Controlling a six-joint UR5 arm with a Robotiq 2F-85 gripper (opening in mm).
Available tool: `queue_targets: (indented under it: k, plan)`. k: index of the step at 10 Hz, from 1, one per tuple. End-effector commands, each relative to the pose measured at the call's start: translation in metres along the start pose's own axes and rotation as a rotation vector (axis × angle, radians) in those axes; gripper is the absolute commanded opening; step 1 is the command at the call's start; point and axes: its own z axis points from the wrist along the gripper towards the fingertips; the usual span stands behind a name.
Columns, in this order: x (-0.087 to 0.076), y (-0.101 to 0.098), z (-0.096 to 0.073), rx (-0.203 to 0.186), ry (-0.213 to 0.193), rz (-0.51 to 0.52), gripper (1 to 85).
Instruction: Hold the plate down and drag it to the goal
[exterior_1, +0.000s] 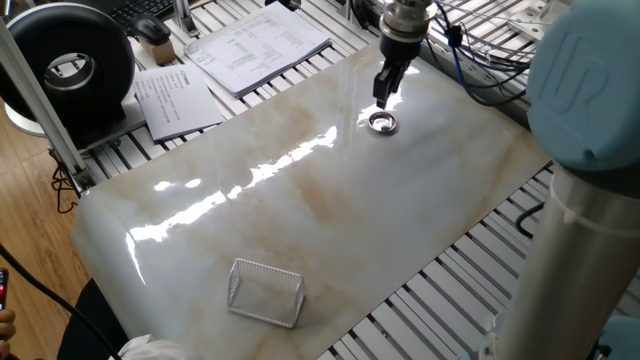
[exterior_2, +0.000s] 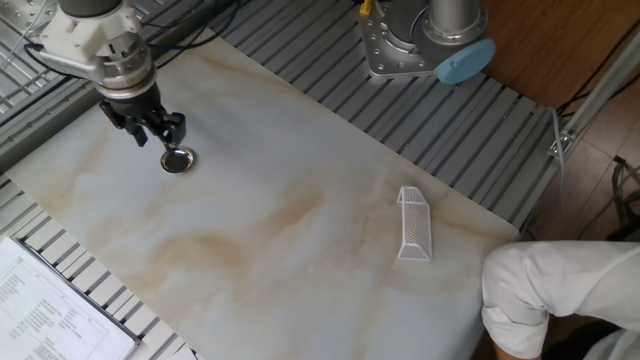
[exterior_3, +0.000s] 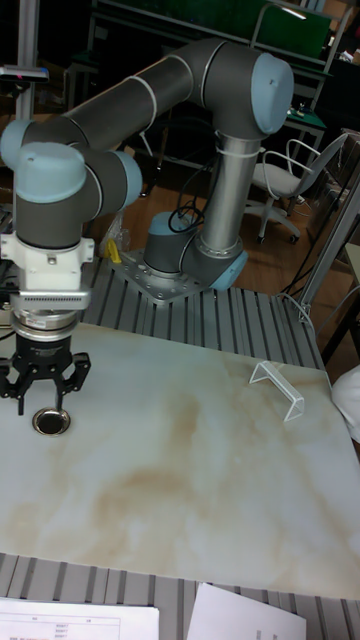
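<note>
The plate is a tiny shiny silver disc lying flat near the far end of the marble tabletop, also seen as the plate and the plate. My gripper points straight down close above the disc and slightly to one side of it. In the other fixed view the gripper stands up and left of the plate with its fingers spread and nothing between them. The tall view puts the gripper just over the disc. The goal, a small wire mesh tray, sits at the opposite end, goal, goal.
Paper sheets and a black round device lie beyond the tabletop's left edge. Cables hang behind the gripper. The arm's base is bolted to the slatted frame. A white sleeve shows at the corner near the tray.
</note>
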Motion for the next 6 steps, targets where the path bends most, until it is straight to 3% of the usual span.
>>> queue_targets:
  k: [1, 2, 4, 5, 6]
  plan:
    - [-0.003, -0.011, 0.015, -0.007, -0.019, 0.023, 47.3]
    - [-0.003, -0.019, 0.024, -0.002, -0.031, 0.011, 47.3]
    - [0.002, -0.015, 0.02, -0.018, -0.022, 0.02, 47.3]
    - [0.0, -0.002, 0.019, -0.071, -0.032, 0.046, 47.0]
    - [-0.004, 0.005, 0.02, -0.093, -0.043, 0.061, 47.0]
